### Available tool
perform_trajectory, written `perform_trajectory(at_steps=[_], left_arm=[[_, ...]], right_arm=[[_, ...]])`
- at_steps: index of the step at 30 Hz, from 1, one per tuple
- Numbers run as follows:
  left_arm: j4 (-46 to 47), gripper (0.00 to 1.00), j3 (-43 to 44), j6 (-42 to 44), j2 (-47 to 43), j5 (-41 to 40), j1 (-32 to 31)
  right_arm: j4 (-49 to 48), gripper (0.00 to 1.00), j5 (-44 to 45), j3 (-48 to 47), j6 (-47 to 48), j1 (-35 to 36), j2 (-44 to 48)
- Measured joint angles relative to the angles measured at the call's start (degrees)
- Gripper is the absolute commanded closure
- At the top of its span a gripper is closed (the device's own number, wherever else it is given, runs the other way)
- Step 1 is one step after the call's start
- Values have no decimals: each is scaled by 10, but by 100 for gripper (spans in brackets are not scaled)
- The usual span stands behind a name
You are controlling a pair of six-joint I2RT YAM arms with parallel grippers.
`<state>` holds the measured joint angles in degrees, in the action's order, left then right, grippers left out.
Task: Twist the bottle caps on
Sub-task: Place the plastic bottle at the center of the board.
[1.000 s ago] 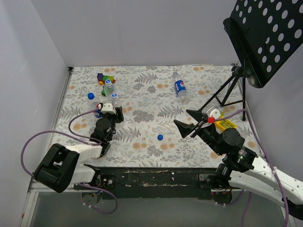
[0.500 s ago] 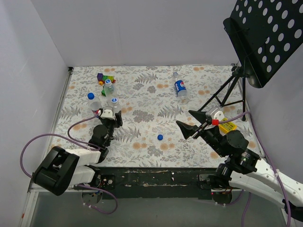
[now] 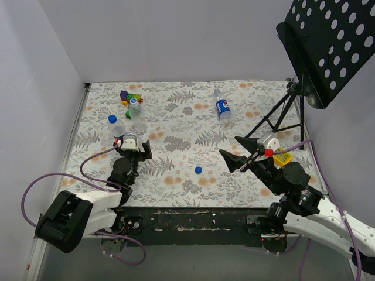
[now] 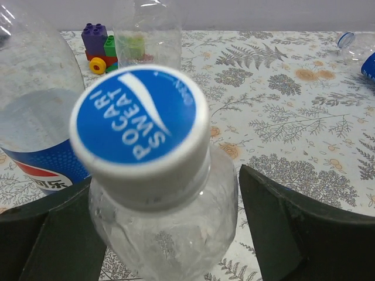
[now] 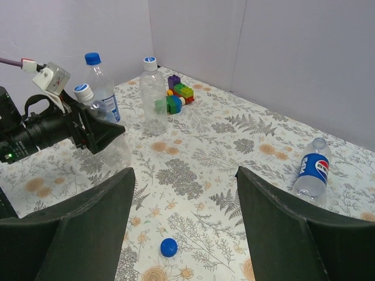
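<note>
**Left wrist view.** The left gripper (image 4: 165,175) stands about a clear bottle (image 4: 170,234). The bottle is upright at the near left of the floral table (image 3: 176,134) and wears a Pocari Sweat cap (image 4: 139,114). The gripper's fingers (image 4: 287,228) are parted to either side of the bottle, not clamped. An upright Pepsi bottle (image 4: 35,117) is just beside it on the left. A capped unlabelled bottle (image 4: 146,29) stands farther back, near the toy blocks (image 4: 102,44).

**Top view.** A second Pepsi bottle (image 3: 223,109) lies on its side, far right of centre. A loose blue cap (image 3: 198,170) rests near centre. A music stand (image 3: 328,47) is at the right.

**Right wrist view.** The right gripper (image 5: 186,175) hangs above the table, fingers wide apart and holding nothing.
</note>
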<state>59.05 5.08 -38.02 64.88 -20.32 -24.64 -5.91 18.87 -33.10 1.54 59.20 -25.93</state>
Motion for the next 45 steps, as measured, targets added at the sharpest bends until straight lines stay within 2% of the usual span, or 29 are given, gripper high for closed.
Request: perform_trajectory(at_steps=[6, 16, 19, 25, 30, 39, 45], left_arm=[[-19, 18, 0, -5, -13, -2, 0], [-63, 23, 9, -11, -13, -3, 0], [-82, 26, 21, -14, -13, -3, 0], [-125, 37, 54, -21, -8, -3, 0], [-160, 39, 87, -25, 12, -2, 3], [-198, 20, 105, -44, 23, 0, 14], [-223, 14, 108, -49, 23, 2, 16]], right_arm=[[6, 23, 0, 0, 0, 0, 14], [22, 23, 0, 0, -1, 0, 27], [26, 23, 0, 0, 0, 0, 28], [30, 23, 0, -1, 0, 0, 28], [30, 23, 0, -1, 0, 0, 28], [31, 23, 0, -1, 0, 0, 28], [31, 23, 0, -1, 0, 0, 28]])
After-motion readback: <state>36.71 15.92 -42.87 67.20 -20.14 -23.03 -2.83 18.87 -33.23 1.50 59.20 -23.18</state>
